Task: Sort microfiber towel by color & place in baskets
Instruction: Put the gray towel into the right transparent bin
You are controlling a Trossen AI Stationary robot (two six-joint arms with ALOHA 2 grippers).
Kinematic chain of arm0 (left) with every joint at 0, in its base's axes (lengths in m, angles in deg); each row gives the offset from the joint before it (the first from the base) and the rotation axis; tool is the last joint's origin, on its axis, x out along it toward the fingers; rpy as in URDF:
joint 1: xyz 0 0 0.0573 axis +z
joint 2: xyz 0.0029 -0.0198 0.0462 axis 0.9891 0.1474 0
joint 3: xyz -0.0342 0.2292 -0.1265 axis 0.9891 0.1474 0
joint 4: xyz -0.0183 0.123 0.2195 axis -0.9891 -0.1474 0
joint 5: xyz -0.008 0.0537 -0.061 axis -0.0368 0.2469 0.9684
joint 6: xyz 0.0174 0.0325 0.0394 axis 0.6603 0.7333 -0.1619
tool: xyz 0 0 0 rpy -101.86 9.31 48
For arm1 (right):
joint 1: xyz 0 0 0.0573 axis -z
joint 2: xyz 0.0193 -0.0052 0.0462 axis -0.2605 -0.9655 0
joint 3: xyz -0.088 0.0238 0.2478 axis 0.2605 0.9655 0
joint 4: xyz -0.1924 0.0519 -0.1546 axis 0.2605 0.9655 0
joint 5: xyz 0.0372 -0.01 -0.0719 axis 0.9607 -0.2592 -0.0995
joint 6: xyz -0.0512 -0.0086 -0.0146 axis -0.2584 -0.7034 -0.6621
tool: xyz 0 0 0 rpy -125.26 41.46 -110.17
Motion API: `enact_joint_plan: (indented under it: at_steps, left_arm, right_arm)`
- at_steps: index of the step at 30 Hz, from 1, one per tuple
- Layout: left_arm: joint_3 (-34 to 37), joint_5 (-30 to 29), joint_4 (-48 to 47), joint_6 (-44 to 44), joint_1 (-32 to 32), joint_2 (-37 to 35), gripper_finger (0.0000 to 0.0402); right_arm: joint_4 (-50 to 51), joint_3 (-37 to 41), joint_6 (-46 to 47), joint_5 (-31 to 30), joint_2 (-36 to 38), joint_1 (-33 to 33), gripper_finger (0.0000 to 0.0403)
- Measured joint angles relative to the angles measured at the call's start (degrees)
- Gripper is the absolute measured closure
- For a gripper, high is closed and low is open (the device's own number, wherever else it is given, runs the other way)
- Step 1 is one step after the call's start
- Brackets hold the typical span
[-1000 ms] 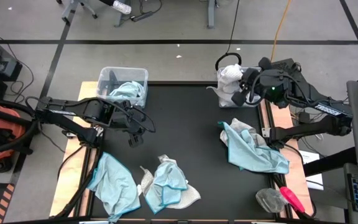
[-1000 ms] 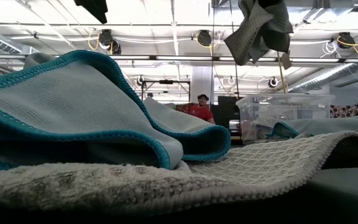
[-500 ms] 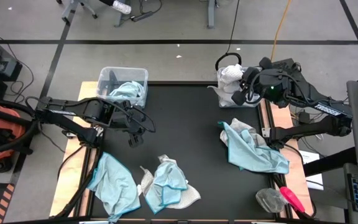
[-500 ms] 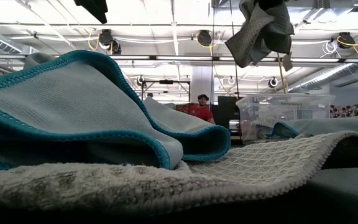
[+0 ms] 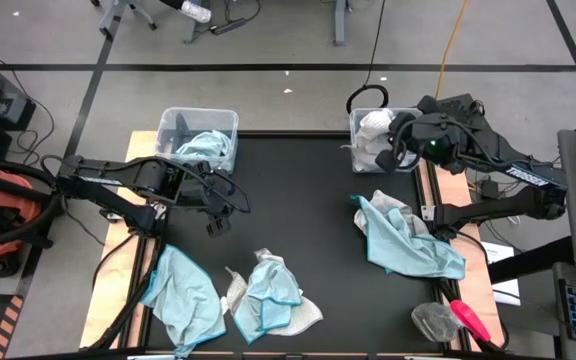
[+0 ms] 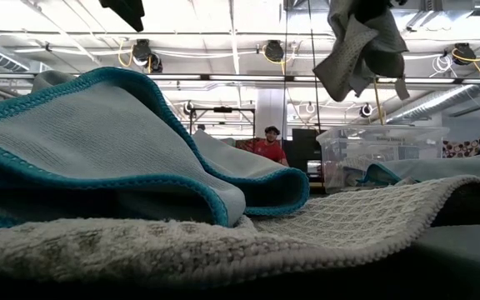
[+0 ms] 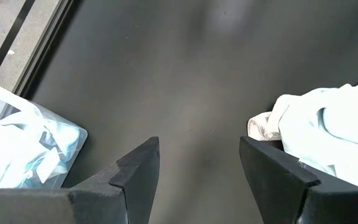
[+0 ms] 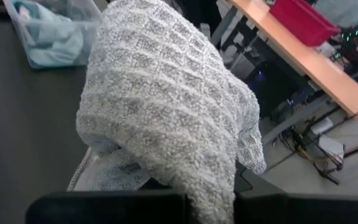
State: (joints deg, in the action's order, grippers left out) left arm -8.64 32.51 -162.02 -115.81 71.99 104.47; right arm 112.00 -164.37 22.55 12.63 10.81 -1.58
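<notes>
The right gripper's (image 5: 396, 143) fingers are hidden by the pinched white towel (image 5: 373, 125), held above the far-right basket (image 5: 354, 148). The left gripper (image 5: 213, 222) is poised spread over bare mat.

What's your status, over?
Right gripper shut on grey towel, over right basket. Left gripper open, idle mid-table. Nothing blocking.

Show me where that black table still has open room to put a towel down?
The bare black mat between the blue-towel basket, the right basket and the blue-and-grey towel heap is free. The front edge is crowded: a blue towel and a mixed pile.
</notes>
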Motion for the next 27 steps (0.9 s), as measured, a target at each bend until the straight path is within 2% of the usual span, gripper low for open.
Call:
enact_joint_plan:
  at_steps: [14, 27]
  left_arm:
    - [0.00, -0.02, 0.02, 0.00, 0.02, 0.00, 0.0174]
    - [0.00, -0.07, 3.36, 0.01, 0.00, 0.02, 0.0174]
  right_arm:
    - [4.36, -0.02, 1.77, 0.00, -0.91, 7.92, 0.0385]
    - [4.69, -0.02, 3.46, 3.21, -6.88, 18.60, 0.0385]
